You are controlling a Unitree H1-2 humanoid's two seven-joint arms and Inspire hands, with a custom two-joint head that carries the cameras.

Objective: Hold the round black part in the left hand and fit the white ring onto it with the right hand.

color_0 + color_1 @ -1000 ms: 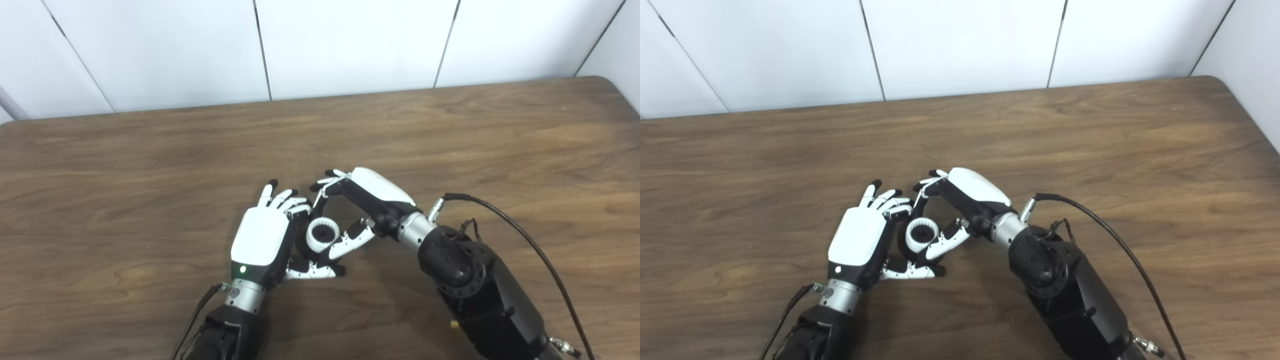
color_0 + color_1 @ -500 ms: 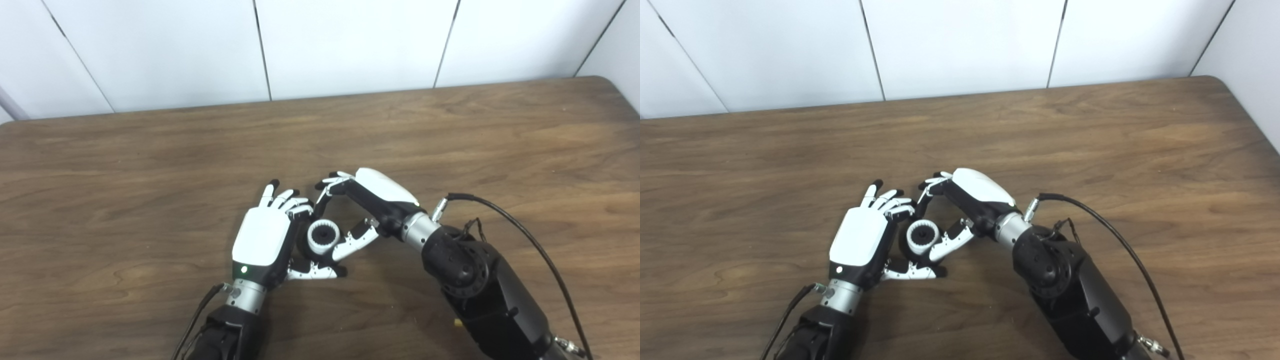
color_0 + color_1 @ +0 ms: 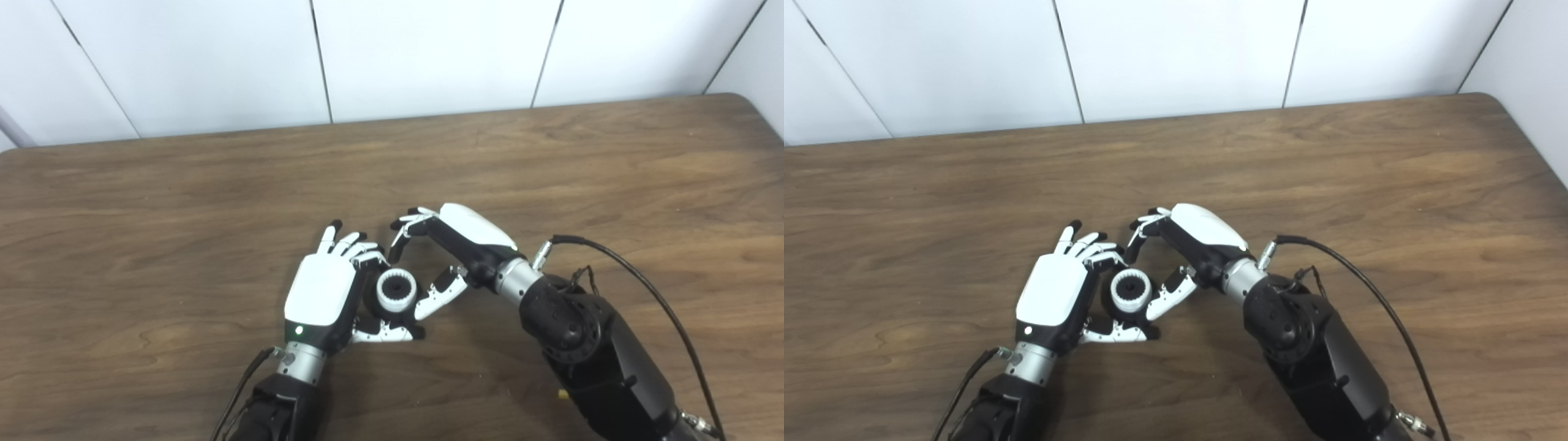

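Left eye view shows you both hands meeting low on the wooden surface (image 3: 551,159), a little left of the picture's centre. Your left hand (image 3: 321,291) lies with its white back up; its fingers (image 3: 343,242) point toward 12 o'clock and its thumb reaches toward 3 o'clock under the round black part (image 3: 372,300), so the part sits cupped between thumb and fingers. The white ring (image 3: 396,290), toothed inside, sits on top of this black part, at 3 o'clock from the left palm. Your right hand (image 3: 456,245) comes from 4 o'clock. Its fingers are apart and curl over the ring from 1 o'clock, not touching it, while the thumb reaches to the ring's edge at 4 o'clock. A black cable (image 3: 643,294) arches over the right forearm.
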